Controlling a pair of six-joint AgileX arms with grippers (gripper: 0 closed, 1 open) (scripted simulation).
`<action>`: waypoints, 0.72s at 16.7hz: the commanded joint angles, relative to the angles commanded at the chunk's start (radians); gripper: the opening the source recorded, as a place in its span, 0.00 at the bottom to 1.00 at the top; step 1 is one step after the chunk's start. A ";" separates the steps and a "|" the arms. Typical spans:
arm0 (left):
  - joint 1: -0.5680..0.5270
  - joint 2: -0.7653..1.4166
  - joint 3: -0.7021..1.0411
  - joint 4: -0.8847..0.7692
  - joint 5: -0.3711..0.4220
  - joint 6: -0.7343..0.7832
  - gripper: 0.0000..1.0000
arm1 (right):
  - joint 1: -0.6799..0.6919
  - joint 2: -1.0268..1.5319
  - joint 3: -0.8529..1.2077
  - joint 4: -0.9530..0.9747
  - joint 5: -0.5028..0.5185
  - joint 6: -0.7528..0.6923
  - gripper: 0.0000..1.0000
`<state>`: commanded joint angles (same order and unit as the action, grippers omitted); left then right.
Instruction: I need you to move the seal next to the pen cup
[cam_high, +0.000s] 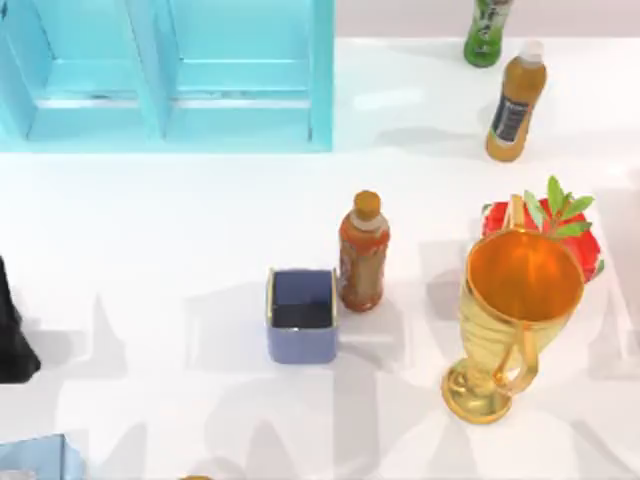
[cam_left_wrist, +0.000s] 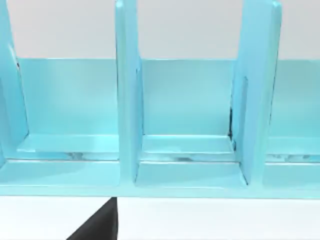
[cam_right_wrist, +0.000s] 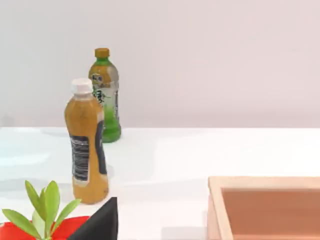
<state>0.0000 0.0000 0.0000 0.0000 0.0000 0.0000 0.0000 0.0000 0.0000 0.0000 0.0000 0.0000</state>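
The seal is out of view. The pen cup, a small square periwinkle-blue cup with a pale gold rim and dark inside, stands near the middle of the table. Just to its right is an orange-red bottle. My left arm is a black shape parked at the table's left edge, well left of the cup. A black wedge of my left gripper points toward the turquoise rack. A black piece of my right gripper sits near the strawberry-like thing.
A turquoise rack spans the back left. A golden trophy goblet stands right of centre, with the red leafy strawberry-like thing behind it. An orange bottle and a green bottle stand back right. A tan open box lies nearby.
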 joint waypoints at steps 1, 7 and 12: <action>0.000 0.000 0.000 0.000 0.000 0.000 1.00 | 0.000 0.000 0.000 0.000 0.000 0.000 1.00; 0.013 0.150 0.124 -0.120 0.000 0.014 1.00 | 0.000 0.000 0.000 0.000 0.000 0.000 1.00; 0.043 0.502 0.410 -0.378 0.000 0.046 1.00 | 0.000 0.000 0.000 0.000 0.000 0.000 1.00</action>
<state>0.0426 0.5021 0.4105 -0.3784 -0.0002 0.0461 0.0000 0.0000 0.0000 0.0000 0.0000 0.0000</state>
